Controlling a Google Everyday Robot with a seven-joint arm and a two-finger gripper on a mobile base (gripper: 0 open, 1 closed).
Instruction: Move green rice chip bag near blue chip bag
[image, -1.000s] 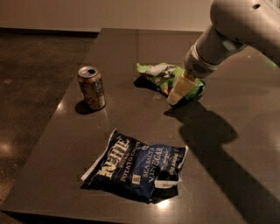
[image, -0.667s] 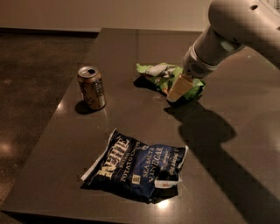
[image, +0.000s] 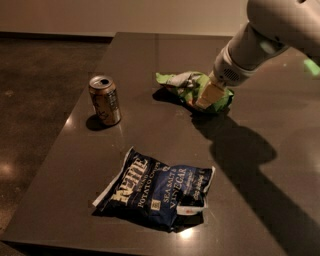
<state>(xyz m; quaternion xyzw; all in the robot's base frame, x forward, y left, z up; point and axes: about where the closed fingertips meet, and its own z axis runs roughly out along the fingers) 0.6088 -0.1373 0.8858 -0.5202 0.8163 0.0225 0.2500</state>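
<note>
Almost nothing has moved since the earlier frames: the gripper stays down on the right part of the green bag, and the bag, the can and the blue bag lie where they lay. On the left of the dark table the can stands upright, its top open, with a small shadow at its foot. To the right of it and nearer, close to the table's near edge, the blue bag lies flat with its white lettering up and its long side slanting slightly down toward the right. Farther off, right of the can and past the middle of the table, the green bag lies crumpled, its left end pale and twisted, its right end bright green. It is well apart from the blue bag, with bare tabletop between them. The gripper's pale tip rests on or in the right part of that bag; whether it is gripping the bag or only touching it cannot be told. The white arm slants down to it from the upper right corner and throws a broad shadow across the right side of the table.
</note>
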